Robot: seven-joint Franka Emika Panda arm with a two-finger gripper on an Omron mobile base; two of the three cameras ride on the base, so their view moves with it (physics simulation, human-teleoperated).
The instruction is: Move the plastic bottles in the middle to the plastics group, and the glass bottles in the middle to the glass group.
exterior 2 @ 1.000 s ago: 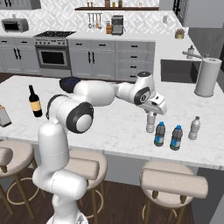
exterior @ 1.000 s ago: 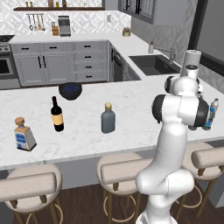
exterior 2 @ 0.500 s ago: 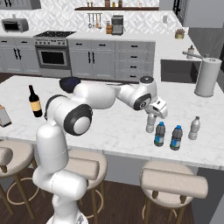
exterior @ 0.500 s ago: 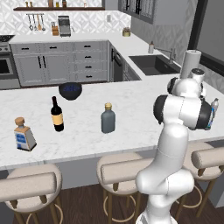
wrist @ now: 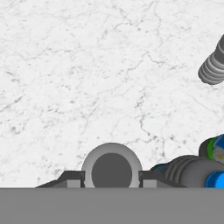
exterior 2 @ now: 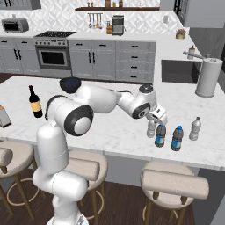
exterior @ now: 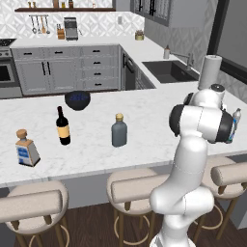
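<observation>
One pale grey-clear plastic bottle [exterior 2: 151, 128], ribbed; dark grey cap [wrist: 112, 167]

- claw [exterior 2: 153, 124] over bench [exterior 2: 110, 132] near its front edge, closed on pale bottle [exterior 2: 151, 128] standing beneath it
- dark bottle [exterior 2: 160, 135] just right of claw, touching or nearly touching the pale bottle
- two more small bottles [exterior 2: 177, 138] [exterior 2: 195, 128] further right
- paper towel roll [exterior 2: 206, 77] behind and right of claw
- squat bottle [exterior: 119, 130], wine bottle [exterior: 62, 126], square bottle [exterior: 26, 148] well left of claw
- bowl [exterior: 77, 99] left, behind the wine bottle
</observation>
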